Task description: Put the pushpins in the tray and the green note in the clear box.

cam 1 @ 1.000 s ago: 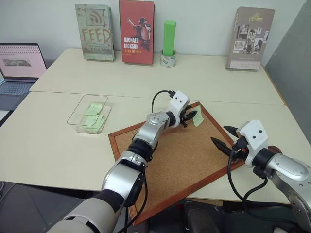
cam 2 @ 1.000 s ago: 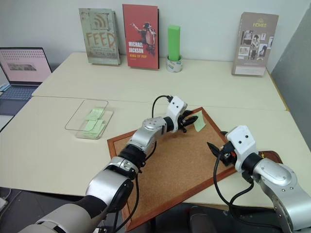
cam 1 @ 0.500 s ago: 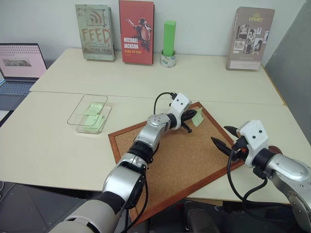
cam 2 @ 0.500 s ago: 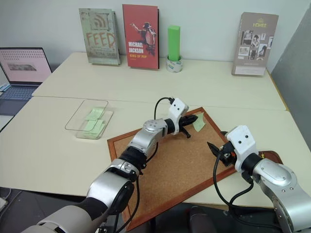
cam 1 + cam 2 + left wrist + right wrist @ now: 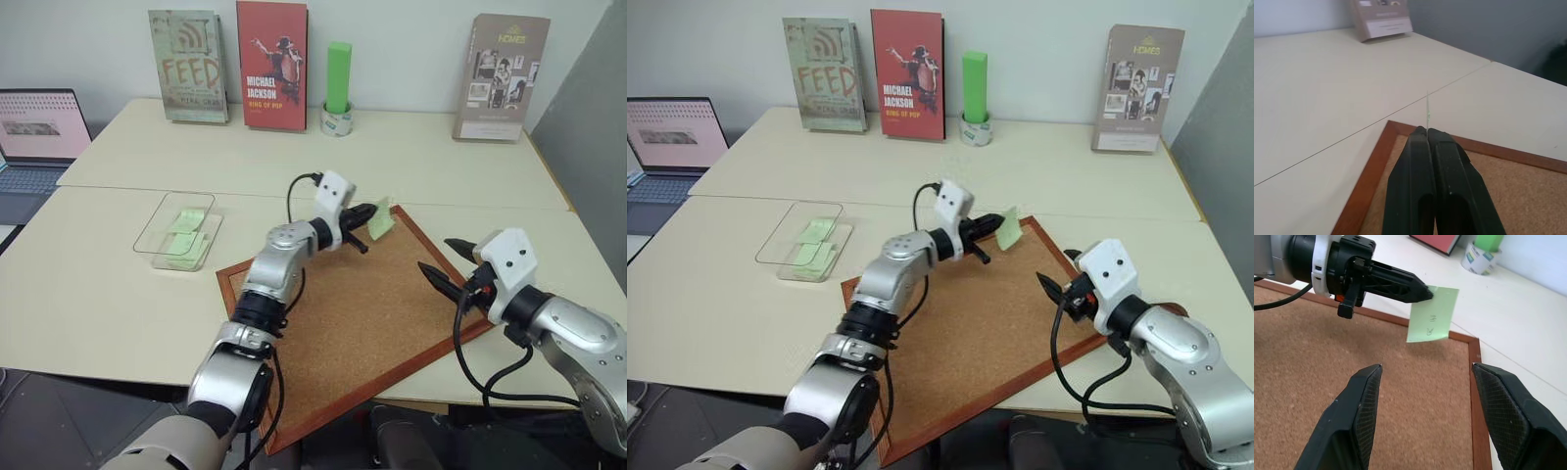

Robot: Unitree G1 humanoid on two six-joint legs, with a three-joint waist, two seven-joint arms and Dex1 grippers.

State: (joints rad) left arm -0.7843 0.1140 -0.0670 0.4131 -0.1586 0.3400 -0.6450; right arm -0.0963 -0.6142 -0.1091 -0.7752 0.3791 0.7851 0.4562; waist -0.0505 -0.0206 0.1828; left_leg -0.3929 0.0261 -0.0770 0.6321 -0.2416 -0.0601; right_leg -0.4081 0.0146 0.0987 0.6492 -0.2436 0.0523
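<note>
My left gripper (image 5: 367, 211) is shut on one edge of the green note (image 5: 382, 220), holding it in the air above the far corner of the corkboard (image 5: 362, 313). In the right wrist view the green note (image 5: 1432, 313) hangs flat from those black fingertips, with faint writing on it. In the left wrist view the green note (image 5: 1428, 110) shows edge-on as a thin line. My right gripper (image 5: 436, 255) hovers open and empty over the board's right edge, pointing at the note. The clear box (image 5: 157, 220) sits to the left on the table with pale-green notes inside. The pushpins and the tray are hidden.
Two books (image 5: 230, 64) lean against the back wall. A bright-green block (image 5: 339, 73) stands upright in a tape roll beside them. A third book (image 5: 500, 76) is at the back right. A laptop (image 5: 39, 137) sits at the far left.
My left gripper shut on the green note, then carried it up and to the left. The right gripper stayed open.
</note>
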